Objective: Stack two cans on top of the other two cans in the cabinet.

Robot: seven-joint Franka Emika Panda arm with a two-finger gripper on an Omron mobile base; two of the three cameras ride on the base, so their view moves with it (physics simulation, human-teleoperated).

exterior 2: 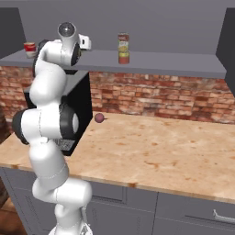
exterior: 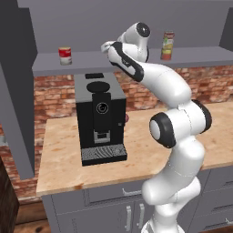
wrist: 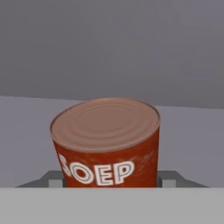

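While the cabinet's long grey shelf (exterior: 91, 61) spans the brick wall, one stack is already standing on it: a two-can stack (exterior: 167, 45), pale-labelled can with a red-topped one on it, towers at the right end behind the arm. That reads as half the job done. Out at the left end a red-and-white can (exterior: 65, 55) sits alone with nothing on it, so a second stack looks to be what's left.

Now the arm: it rises from the base in front of the worktop (exterior: 182, 145), folds at the elbow, and reaches up over the black coffee machine (exterior: 99, 116) toward the shelf. Through the hand camera, a red soup can (wrist: 105, 142) with white lettering sits dead centre, upright on the grey shelf, flanked low down by the grey fingers (wrist: 53, 178) of the gripper (wrist: 109, 179). They bracket the can closely, but whether they're pressing or just alongside, I can't tell.
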